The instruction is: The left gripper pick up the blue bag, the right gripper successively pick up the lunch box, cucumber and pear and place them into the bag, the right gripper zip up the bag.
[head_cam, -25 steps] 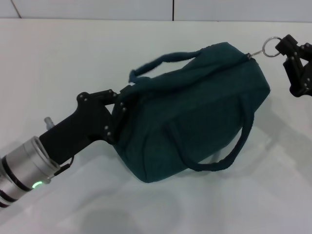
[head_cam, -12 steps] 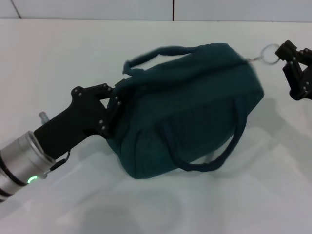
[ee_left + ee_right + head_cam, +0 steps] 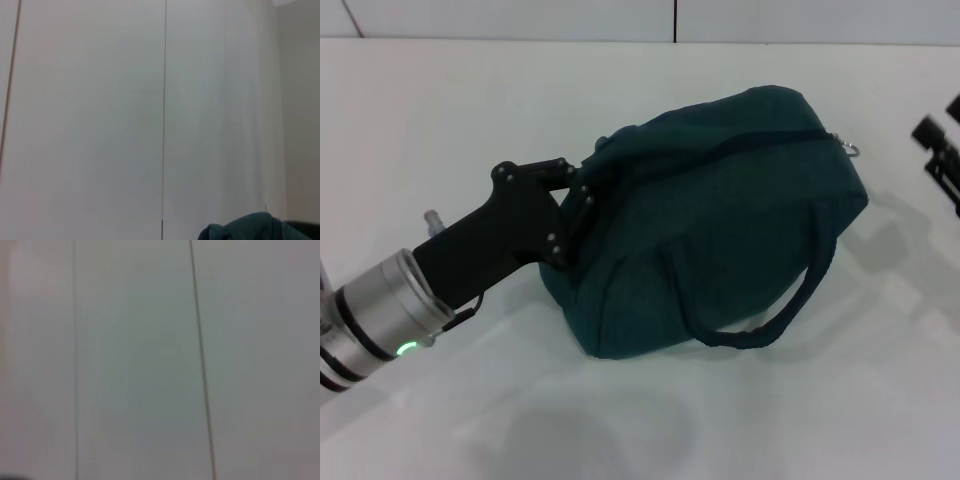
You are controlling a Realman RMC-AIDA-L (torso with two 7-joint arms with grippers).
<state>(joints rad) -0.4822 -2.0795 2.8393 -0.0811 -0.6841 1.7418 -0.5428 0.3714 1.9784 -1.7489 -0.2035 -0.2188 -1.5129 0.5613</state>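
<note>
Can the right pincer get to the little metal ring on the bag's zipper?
Probably yes: the metal ring sticks out at the blue bag's end facing the right pincer, with only bare table between them.

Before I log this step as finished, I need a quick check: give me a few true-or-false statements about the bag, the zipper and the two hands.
1. The bag lies on the white table. True.
2. The zipper looks open. False: it looks closed along the top.
3. The left hand is at one end of the bag. True.
4. The right hand holds the zipper pull. False: it sits apart, at the picture's edge.
5. A pear lies beside the bag. False: none is visible.
</note>
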